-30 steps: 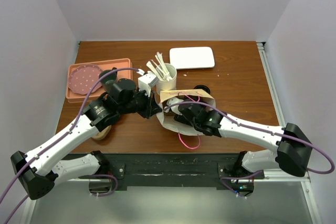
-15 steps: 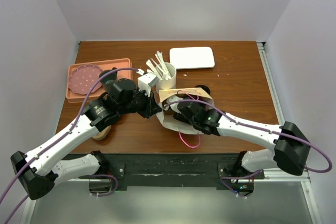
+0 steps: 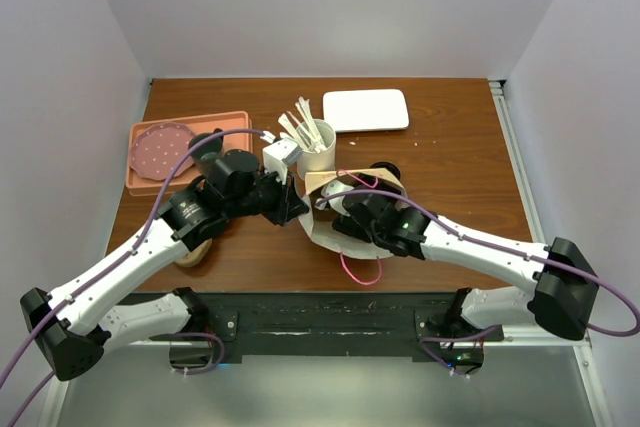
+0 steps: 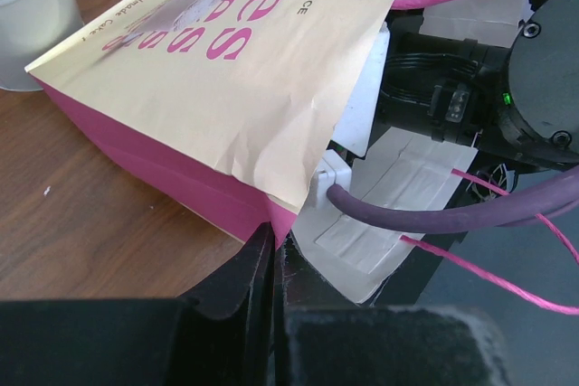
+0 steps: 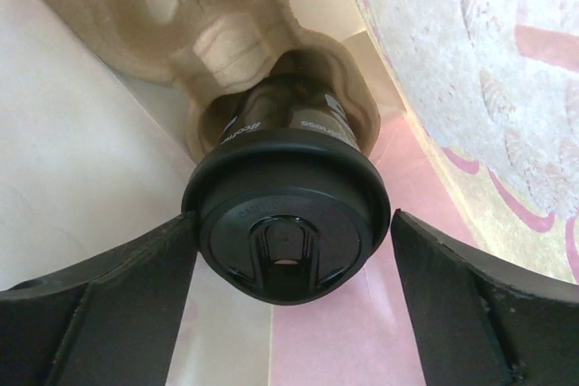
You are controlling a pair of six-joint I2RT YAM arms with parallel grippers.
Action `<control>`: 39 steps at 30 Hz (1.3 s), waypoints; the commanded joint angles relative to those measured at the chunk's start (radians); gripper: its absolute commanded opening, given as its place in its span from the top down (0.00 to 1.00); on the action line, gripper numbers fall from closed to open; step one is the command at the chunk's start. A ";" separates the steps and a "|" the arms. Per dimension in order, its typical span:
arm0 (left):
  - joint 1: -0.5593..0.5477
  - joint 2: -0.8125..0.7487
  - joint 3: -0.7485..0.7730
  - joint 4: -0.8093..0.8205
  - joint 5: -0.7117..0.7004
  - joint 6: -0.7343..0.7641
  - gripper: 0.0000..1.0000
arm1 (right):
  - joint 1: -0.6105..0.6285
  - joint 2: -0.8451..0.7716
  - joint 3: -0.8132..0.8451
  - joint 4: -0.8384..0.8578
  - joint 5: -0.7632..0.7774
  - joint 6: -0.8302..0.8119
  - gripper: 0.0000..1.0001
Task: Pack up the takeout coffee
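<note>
Item: takeout coffee in carrier, inside bag; right gripper wide astride it; left gripper pinching bag. Risk: withdrawal snagging lid.

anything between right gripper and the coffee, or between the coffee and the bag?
Only the pulp carrier, between the coffee and the bag. The right gripper is open, its fingers flanking the lid of the takeout coffee directly. The cup already sits in a pocket of the pulp carrier inside the paper bag, whose edge the left gripper pinches.
</note>
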 commanded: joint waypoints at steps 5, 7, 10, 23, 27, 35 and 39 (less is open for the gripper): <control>-0.010 0.001 0.039 0.037 0.029 -0.014 0.93 | -0.011 -0.051 0.051 -0.033 0.009 0.022 0.04; -0.008 -0.001 0.038 0.035 0.029 -0.014 0.93 | -0.011 -0.054 0.052 -0.041 0.009 0.025 0.02; -0.008 -0.002 0.038 0.035 0.027 -0.016 0.93 | -0.011 -0.057 0.060 -0.058 0.001 0.027 0.02; -0.010 0.002 0.039 0.034 0.027 -0.013 0.93 | -0.011 -0.071 0.089 -0.088 -0.023 0.042 0.02; -0.008 0.004 0.044 0.028 0.023 -0.007 0.93 | -0.011 -0.065 0.091 -0.098 -0.010 0.048 0.02; -0.008 0.030 0.116 -0.006 0.015 -0.007 0.93 | -0.011 -0.060 0.100 -0.122 -0.017 0.068 0.02; -0.008 0.039 0.150 -0.011 0.021 -0.025 0.92 | -0.011 -0.059 0.109 -0.128 -0.031 0.079 0.02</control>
